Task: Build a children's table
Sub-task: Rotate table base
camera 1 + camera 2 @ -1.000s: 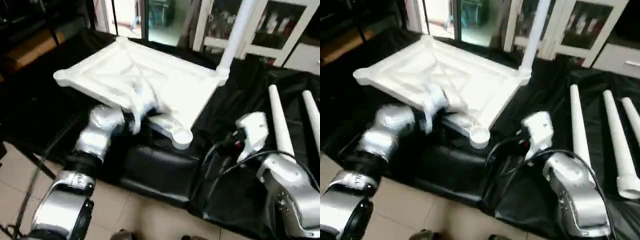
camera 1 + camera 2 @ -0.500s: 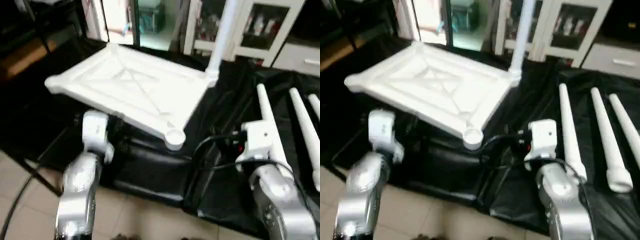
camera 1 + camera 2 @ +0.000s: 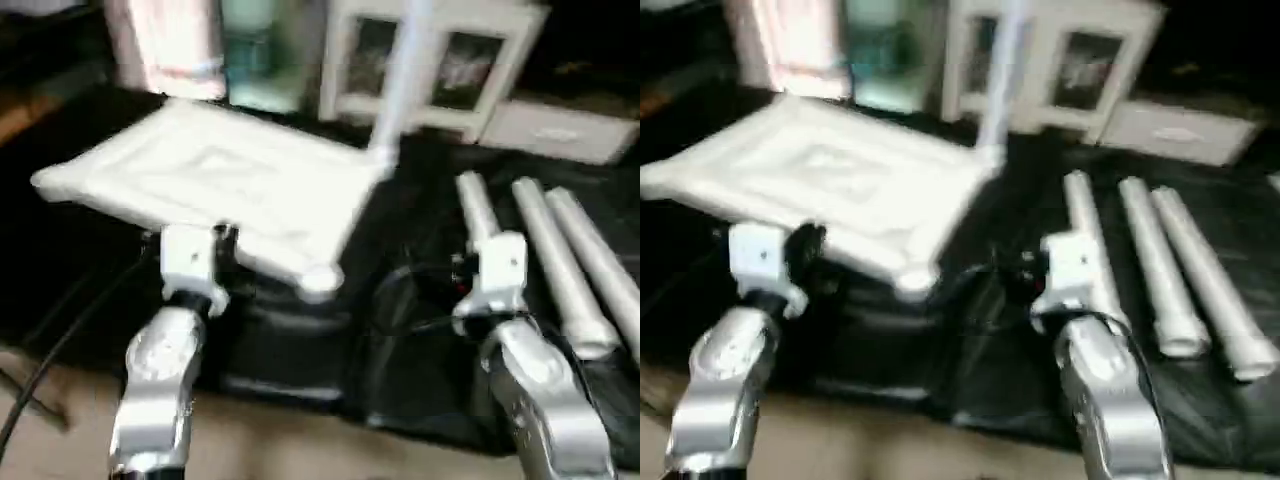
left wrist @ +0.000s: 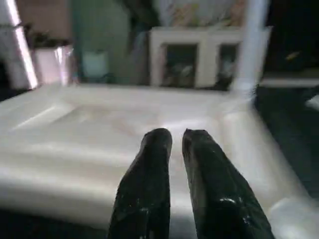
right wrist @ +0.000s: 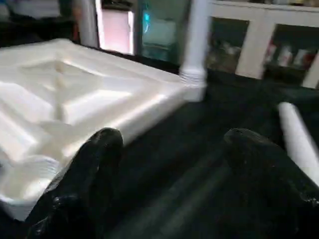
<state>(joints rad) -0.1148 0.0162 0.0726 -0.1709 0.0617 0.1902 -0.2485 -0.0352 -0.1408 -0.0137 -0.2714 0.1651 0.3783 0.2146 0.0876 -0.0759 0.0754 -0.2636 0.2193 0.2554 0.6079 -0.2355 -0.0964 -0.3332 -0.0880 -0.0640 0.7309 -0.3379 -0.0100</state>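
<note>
The children's table top (image 3: 220, 185) lies underside up on the black sheet, ribs showing, with an empty round socket (image 3: 318, 282) at its near corner. One white leg (image 3: 400, 90) stands upright in the far right corner socket. Three loose legs (image 3: 1155, 265) lie side by side to the right. My left gripper (image 4: 177, 137) is shut with nothing in it, held just in front of the top's near edge. My right gripper (image 5: 172, 144) is open and empty over the sheet, between the top's near corner and the nearest loose leg (image 5: 299, 134).
The black-sheeted work table (image 3: 420, 330) ends at a front edge just before my forearms, with floor (image 3: 300, 440) below. White cabinets with glass doors (image 3: 440, 60) stand behind. Black cables (image 3: 400, 300) loop by my right wrist.
My left arm has drawn back off the table top's near edge and now points at it from in front. The camera has shifted, bringing all three loose legs into view.
</note>
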